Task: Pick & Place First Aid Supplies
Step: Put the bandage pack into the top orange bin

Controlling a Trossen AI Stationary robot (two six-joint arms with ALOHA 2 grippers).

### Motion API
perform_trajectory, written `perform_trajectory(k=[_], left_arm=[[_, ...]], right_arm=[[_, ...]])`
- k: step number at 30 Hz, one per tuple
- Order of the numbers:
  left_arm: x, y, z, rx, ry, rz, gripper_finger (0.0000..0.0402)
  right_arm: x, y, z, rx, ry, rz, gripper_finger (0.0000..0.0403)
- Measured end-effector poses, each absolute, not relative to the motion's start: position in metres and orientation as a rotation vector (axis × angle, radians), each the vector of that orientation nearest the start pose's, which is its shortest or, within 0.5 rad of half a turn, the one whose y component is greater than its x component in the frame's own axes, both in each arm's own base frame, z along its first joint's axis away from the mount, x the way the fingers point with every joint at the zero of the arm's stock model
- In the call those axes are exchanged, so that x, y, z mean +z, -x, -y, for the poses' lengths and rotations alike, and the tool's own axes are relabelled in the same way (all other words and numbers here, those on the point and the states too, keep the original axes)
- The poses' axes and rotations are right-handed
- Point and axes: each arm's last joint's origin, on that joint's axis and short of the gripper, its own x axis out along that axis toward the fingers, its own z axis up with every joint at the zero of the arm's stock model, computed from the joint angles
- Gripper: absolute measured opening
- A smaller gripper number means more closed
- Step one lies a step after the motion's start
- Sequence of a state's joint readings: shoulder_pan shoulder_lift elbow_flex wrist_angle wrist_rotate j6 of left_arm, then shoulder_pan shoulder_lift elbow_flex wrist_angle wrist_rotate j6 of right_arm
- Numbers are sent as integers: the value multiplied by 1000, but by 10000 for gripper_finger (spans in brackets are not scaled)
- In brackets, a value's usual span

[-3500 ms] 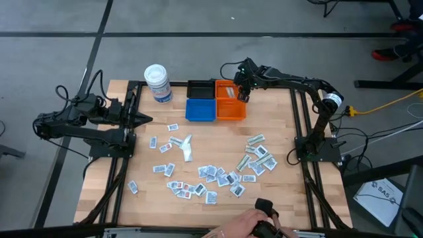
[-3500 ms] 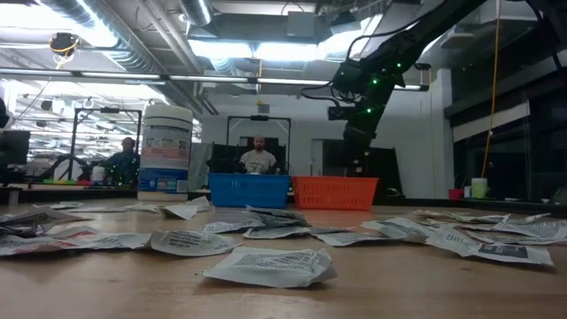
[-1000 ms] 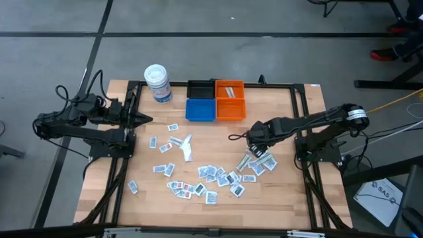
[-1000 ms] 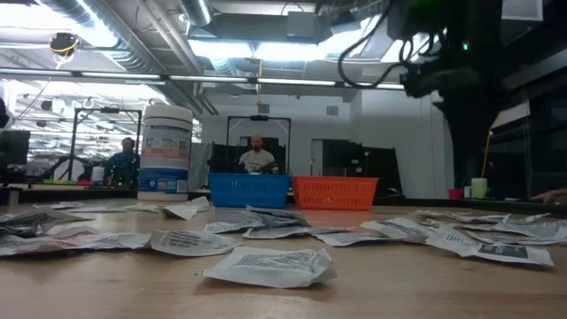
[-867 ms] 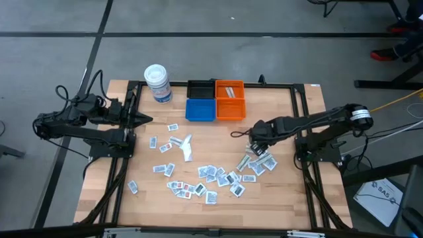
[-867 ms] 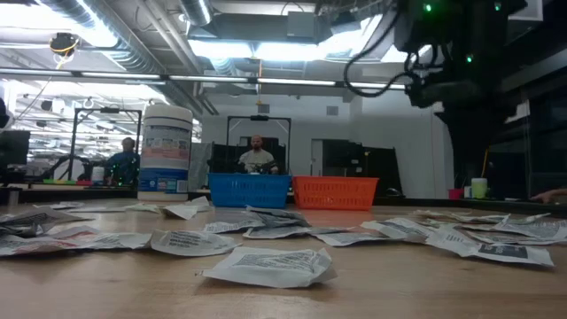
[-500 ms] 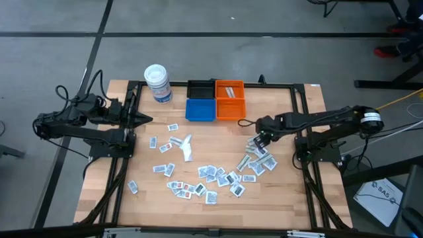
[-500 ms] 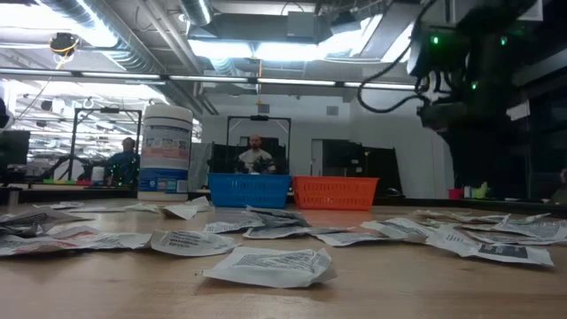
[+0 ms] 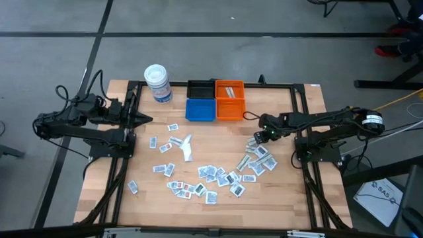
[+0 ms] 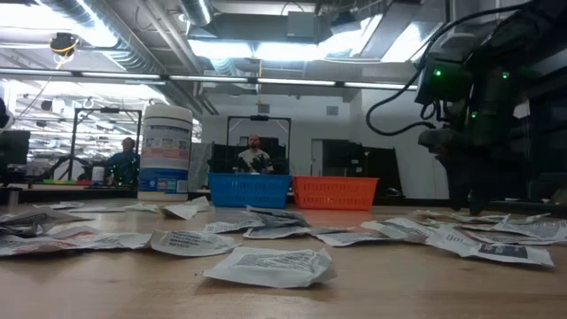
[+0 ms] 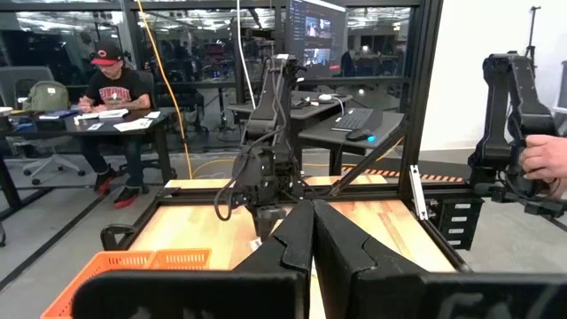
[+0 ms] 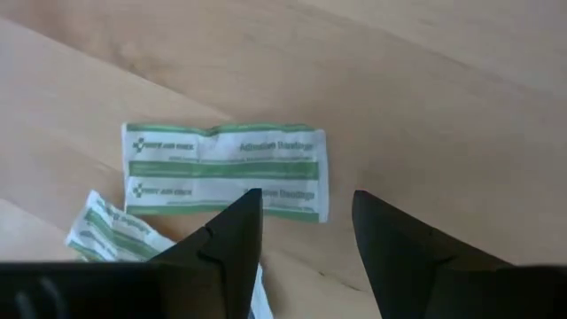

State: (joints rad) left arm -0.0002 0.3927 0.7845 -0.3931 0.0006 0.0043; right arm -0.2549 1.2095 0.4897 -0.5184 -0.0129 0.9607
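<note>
From above, the right gripper [image 9: 257,137] hovers over first aid supplies [image 9: 218,175] scattered across the table [image 9: 291,192] (left gripper [image 9: 147,119] pinched closed at the left edge). Its wrist view shows fingers [image 12: 221,239] spread above a green-printed sachet [image 12: 225,168], holding nothing.
</note>
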Motion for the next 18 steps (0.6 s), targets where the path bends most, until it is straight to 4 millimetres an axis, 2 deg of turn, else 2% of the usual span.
perform_trajectory(k=[11,14,18], left_arm=[[353,-76,0,-1,-4,-1,4],[353,-76,0,-1,-4,-1,4],[353,-76,0,-1,-4,-1,4]], right_arm=[[136,-174,50,-782,-1040,-1002,175],[135,-173,51,-792,-1040,-1001,160],[135,-172,51,-803,-1034,-1004,120]])
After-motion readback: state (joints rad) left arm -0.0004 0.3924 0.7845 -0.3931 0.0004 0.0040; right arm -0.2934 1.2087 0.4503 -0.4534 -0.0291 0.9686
